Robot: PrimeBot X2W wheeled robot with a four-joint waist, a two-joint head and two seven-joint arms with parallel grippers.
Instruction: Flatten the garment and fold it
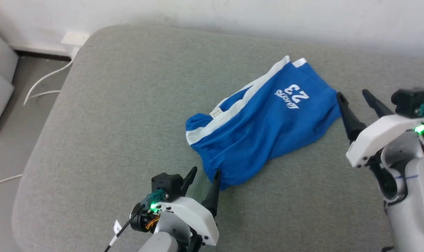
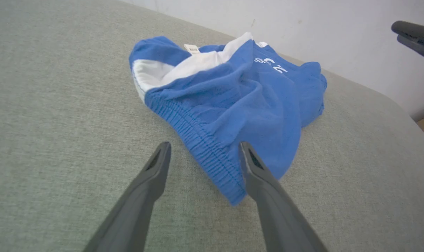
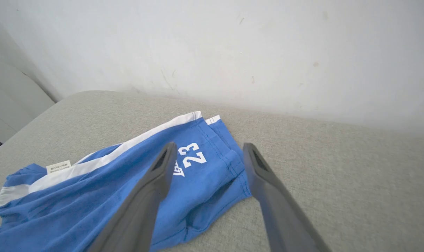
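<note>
While the garment (image 1: 264,129) lies rumpled and unfolded on the grey cushion (image 1: 110,122), you have it between your two grippers. Its gathered waistband end points toward the left gripper (image 1: 205,171), and its leg hem lies by the right gripper (image 1: 352,93). From your left wrist, the garment (image 2: 233,105) puts its lowest waistband corner between the spread fingers of the left gripper (image 2: 204,147), which holds nothing. You cannot tell whether the inner finger touches the cloth. From your right wrist, the right gripper (image 3: 210,146) is just as wide apart and empty. The hem of the garment (image 3: 92,196) runs under the gap, and the white print (image 3: 194,154) reading "23" sits just ahead of its left finger. Farther from that gripper, toward the waistband, a white stripe (image 1: 240,103) runs along the shorts, with a small white label (image 1: 216,112) beside it. Beyond both sets of fingertips the cushion ends at a pale wall (image 1: 303,17). Out past the left gripper's outer side, a white cable (image 1: 43,80) trails over the floor (image 1: 8,154).
</note>
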